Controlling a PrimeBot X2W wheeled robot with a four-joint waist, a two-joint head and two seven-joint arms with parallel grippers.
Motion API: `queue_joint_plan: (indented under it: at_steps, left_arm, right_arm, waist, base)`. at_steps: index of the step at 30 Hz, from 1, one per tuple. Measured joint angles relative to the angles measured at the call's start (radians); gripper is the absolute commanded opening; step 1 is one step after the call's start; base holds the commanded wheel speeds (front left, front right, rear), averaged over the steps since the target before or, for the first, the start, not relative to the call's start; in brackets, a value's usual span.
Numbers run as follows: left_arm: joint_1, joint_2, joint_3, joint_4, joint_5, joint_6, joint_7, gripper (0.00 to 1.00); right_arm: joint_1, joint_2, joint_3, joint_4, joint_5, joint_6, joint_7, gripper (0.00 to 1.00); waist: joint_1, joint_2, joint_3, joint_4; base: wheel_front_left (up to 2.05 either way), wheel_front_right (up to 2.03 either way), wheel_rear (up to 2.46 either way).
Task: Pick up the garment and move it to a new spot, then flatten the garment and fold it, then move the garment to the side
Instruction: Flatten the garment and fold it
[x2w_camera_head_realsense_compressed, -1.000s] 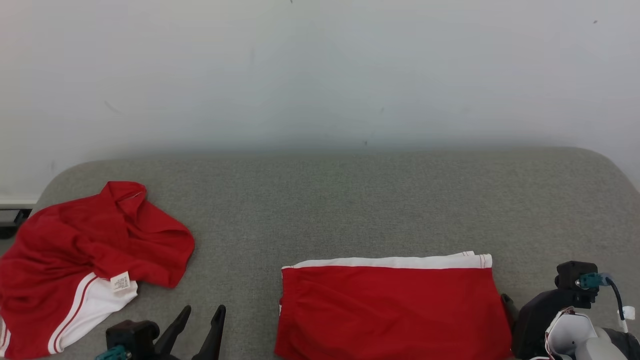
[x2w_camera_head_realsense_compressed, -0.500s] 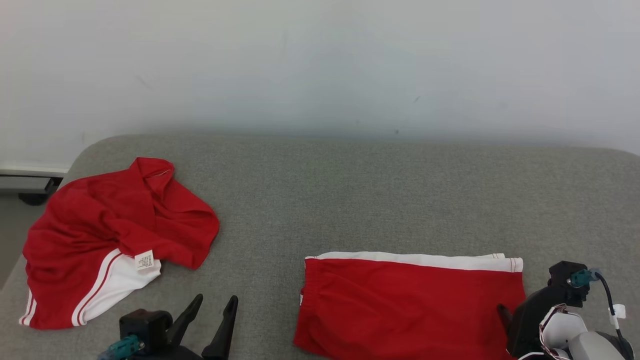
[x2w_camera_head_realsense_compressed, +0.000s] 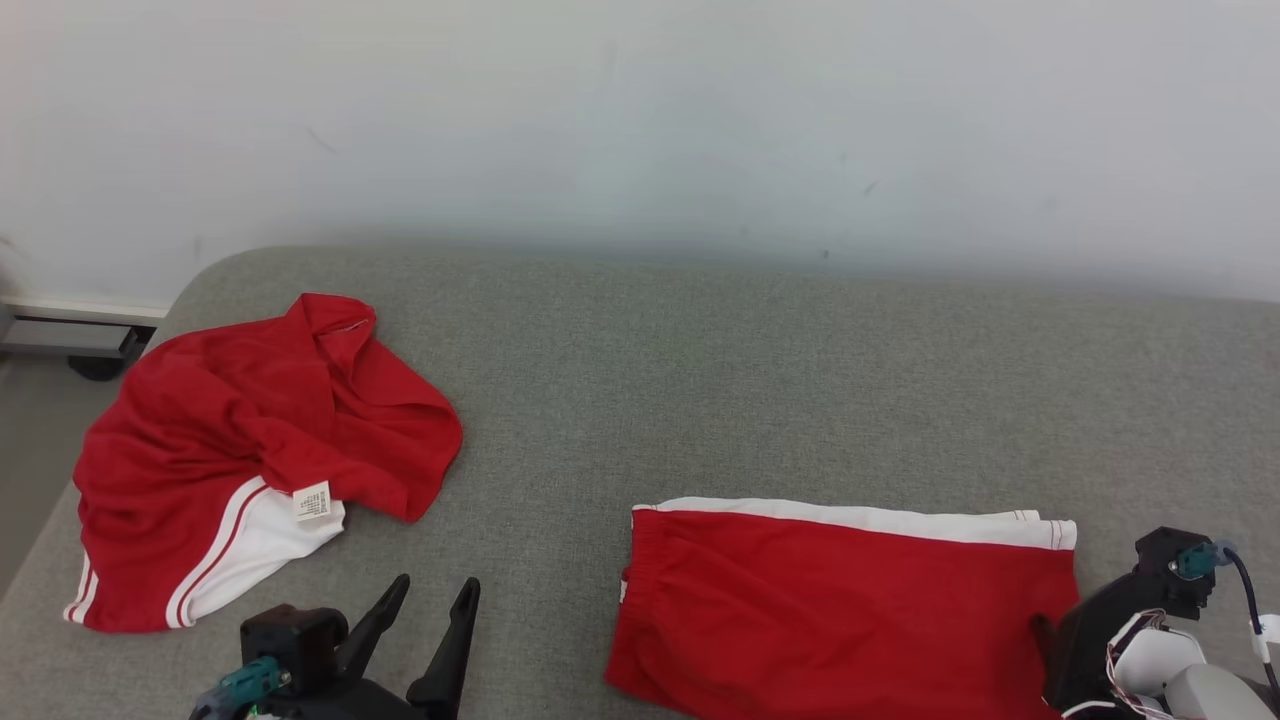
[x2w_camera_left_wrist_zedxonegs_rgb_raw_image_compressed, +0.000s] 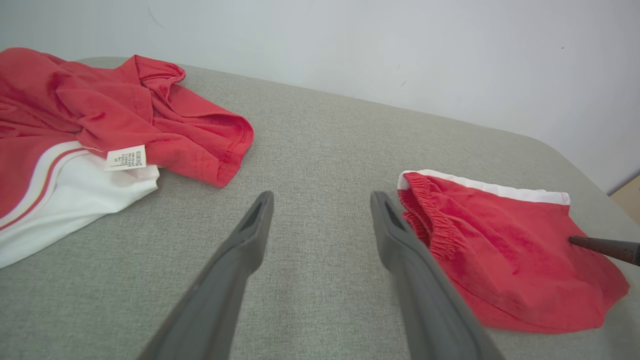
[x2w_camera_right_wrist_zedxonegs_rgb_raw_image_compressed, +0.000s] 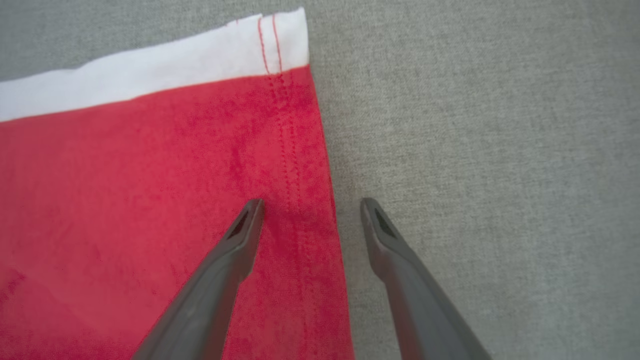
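Dark grey fingers of the right claw (x2w_camera_right_wrist_zedxonegs_rgb_raw_image_compressed: 311, 204) stand wide apart and hold nothing. One finger is over the red cloth and the other over bare grey fabric, so the side hem of the folded shorts (x2w_camera_head_realsense_compressed: 850, 610) runs up between them. Whether the tips touch the cloth cannot be told.

The shorts lie flat and smooth at the near right of the desk (x2w_camera_head_realsense_compressed: 700, 380). They form a neat red rectangle with a white band (x2w_camera_head_realsense_compressed: 860, 517) along the far edge. Two lines of red stitching run along the side hem, and a gathered elastic waistband (x2w_camera_left_wrist_zedxonegs_rgb_raw_image_compressed: 427, 215) is at the end facing the left claw (x2w_camera_head_realsense_compressed: 435, 582).

That left claw is also spread open and empty. Its fingers point away from the robot, low over bare desk, between the two pieces of clothing and close to the waistband end of the shorts.

Further left, well apart from the shorts, a crumpled garment (x2w_camera_head_realsense_compressed: 250, 420) lies in a loose heap near the desk's left edge. It is red with a white panel edged by a red stripe, and a small white label (x2w_camera_head_realsense_compressed: 312, 501) is turned outward.

The right arm's dark wrist housing, with a teal plug, sits at the lower right of the head view, angled in toward the shorts. A pale wall (x2w_camera_head_realsense_compressed: 640, 120) rises behind the desk.
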Motion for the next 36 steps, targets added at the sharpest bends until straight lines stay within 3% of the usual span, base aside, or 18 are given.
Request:
queue_joint_plan:
  at_steps: [2,7,9,13,14,16,18,20,31,36]
  left_arm:
    - [0.0,0.0,-0.002,-0.003,0.001,0.0,0.003,1.0]
    - [-0.001,0.0,-0.005,-0.008,0.002,0.0,0.009,1.0]
    - [-0.001,-0.001,-0.008,-0.009,0.003,0.0,0.016,1.0]
    - [-0.001,-0.001,-0.01,-0.013,0.003,0.0,0.019,1.0]
    - [-0.001,-0.001,-0.011,-0.014,0.003,0.0,0.023,1.0]
    - [-0.001,0.0,-0.012,-0.018,0.003,0.0,0.025,1.0]
    - [0.0,0.002,-0.01,-0.021,0.003,0.0,0.025,1.0]
    - [0.0,0.004,-0.009,-0.022,0.003,0.0,0.025,1.0]
    - [0.009,0.007,0.005,-0.026,0.003,0.0,0.031,1.0]
    - [0.025,0.01,0.013,-0.029,0.003,0.0,0.033,1.0]
  right_arm:
    - [-0.012,0.003,-0.002,0.011,0.004,0.0,-0.003,1.0]
    - [-0.035,0.012,-0.003,0.034,0.009,0.0,-0.003,0.87]
    - [-0.042,0.02,-0.006,0.048,0.017,0.0,-0.005,0.73]
    - [-0.048,0.022,-0.016,0.065,0.025,0.004,-0.01,0.6]
    - [-0.048,0.023,-0.018,0.069,0.026,0.004,-0.012,0.5]
    - [-0.05,0.026,-0.02,0.079,0.034,0.005,-0.012,0.47]
    - [-0.055,0.03,-0.02,0.086,0.034,0.005,-0.012,0.3]
    - [-0.064,0.035,-0.02,0.095,0.034,0.007,-0.012,0.0]
    - [-0.085,0.037,-0.04,0.139,0.058,0.007,-0.021,0.0]
    - [-0.086,-0.011,-0.072,0.149,0.06,0.0,-0.03,0.0]
  waist:
    - [0.0,0.0,0.002,0.004]
    - [0.0,0.0,0.005,0.015]
    - [0.0,0.0,0.004,0.02]
    - [-0.0001,0.0,0.003,0.033]
    - [0.0,0.0,0.003,0.036]
    - [0.0,0.0,0.002,0.042]
    - [-0.0001,0.0,0.001,0.045]
    - [0.0,0.0,0.0,0.047]
    - [0.0,0.0,-0.012,0.042]
    - [-0.0001,0.0,-0.022,0.028]
  base:
    - [0.0,0.0,0.0]
    - [0.0,0.0,0.0]
    - [0.0,0.0,0.0]
    - [0.0,0.0,0.0]
    - [0.0,0.0,0.0]
    - [0.0,0.0,0.0]
    - [0.0,0.0,0.0]
    - [0.0,0.0,0.0]
    - [0.0,0.0,0.0]
    - [0.0,0.0,0.0]
